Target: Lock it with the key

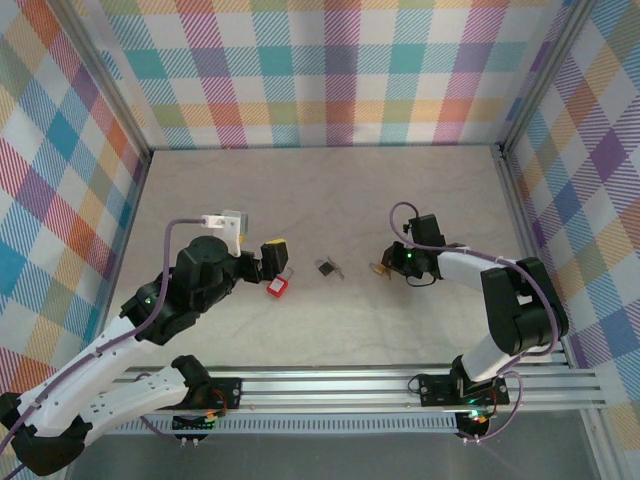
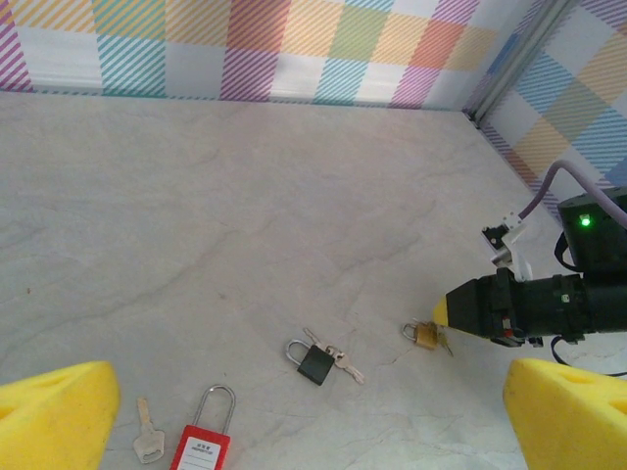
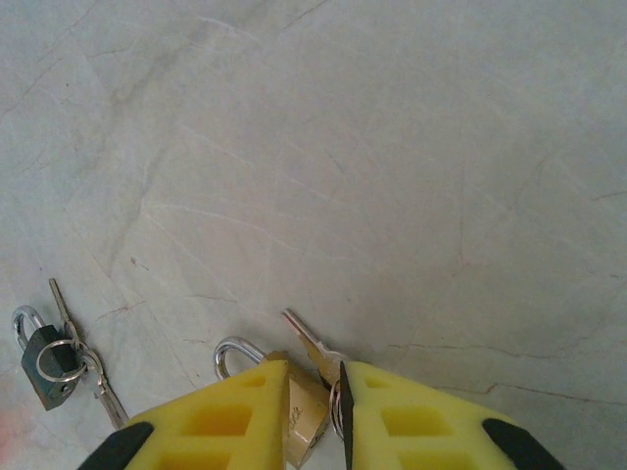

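A small brass padlock (image 3: pixel 312 421) lies on the table with its shackle toward the left, and a silver key (image 3: pixel 312 345) on a ring rests beside it. My right gripper (image 3: pixel 313 364) sits low over them, its yellow fingers a narrow gap apart, with the padlock body and key ring in that gap. From above, the right gripper (image 1: pixel 388 266) reaches left to the brass padlock (image 1: pixel 379 267). My left gripper (image 1: pixel 275 258) hovers wide open over the red padlock (image 1: pixel 277 288), its fingers (image 2: pixel 54 411) holding nothing.
A black padlock (image 2: pixel 315 363) with keys on a ring lies mid-table, between the red padlock (image 2: pixel 202 446) and the brass padlock (image 2: pixel 425 335). A loose silver key (image 2: pixel 147 441) lies left of the red one. Checkered walls enclose the table on three sides.
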{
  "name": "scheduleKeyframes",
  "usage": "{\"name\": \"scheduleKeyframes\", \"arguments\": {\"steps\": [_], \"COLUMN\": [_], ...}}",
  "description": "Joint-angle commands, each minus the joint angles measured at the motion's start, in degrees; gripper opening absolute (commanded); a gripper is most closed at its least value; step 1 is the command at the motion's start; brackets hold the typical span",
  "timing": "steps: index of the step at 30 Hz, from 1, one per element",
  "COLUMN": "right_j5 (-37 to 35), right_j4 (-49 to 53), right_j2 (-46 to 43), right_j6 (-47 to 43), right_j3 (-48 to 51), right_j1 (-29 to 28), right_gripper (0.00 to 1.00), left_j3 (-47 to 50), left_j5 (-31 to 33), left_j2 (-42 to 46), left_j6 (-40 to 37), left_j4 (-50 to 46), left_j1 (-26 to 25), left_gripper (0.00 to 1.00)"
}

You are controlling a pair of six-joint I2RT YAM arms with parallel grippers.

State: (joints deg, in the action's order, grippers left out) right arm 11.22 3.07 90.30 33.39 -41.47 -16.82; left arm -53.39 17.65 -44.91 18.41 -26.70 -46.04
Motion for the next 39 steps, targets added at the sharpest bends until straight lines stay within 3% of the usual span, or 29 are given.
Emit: {"name": "scheduleKeyframes", "arguments": {"steps": [1, 8, 15, 21, 29, 32, 39], "right_j5": [0.8, -1.7, -6.0, -9.0, -17.2, -18.7, -32.0], "right_j4": [1.2, 5.3, 10.5, 12.8, 4.0, 0.4, -5.8], "right_j2": [-0.7, -6.8, -22.4, -32.0, -42.1, -42.5, -37.2], "right_j6": [-0.9, -1.5, -5.5, -10.1, -20.0, -25.8, -29.3], "right_j3": [-1.3, -1.0, -0.8, -2.9, 1.7, 3.9, 7.0], "right_j1": [0.4, 0.3, 0.3, 0.3, 0.3, 0.3, 0.3], "right_gripper": [0.24, 0.4, 0.97, 0.99, 0.99, 0.99, 0.99], "left_j3": [-0.6, -1.0, 0.1, 1.9, 5.1, 5.6, 9.2], "left_j5": [0.4, 0.6, 2.1, 4.4, 10.4, 12.3, 17.1], "left_j2": [-0.1, -0.7, -0.5, 0.8, 2.1, 2.1, 1.8], "left_j6": [-1.3, -1.7, -3.1, -3.1, -1.6, -2.1, -4.3], "left_j4": [0.7, 0.8, 1.6, 3.1, 3.5, 2.8, 4.5], "left_j1": [-0.4, -0.4, -0.4, -0.4, -0.4, -0.4, -0.4], "left_gripper": [1.0, 1.0, 1.0, 1.0, 1.0, 1.0, 1.0]}}
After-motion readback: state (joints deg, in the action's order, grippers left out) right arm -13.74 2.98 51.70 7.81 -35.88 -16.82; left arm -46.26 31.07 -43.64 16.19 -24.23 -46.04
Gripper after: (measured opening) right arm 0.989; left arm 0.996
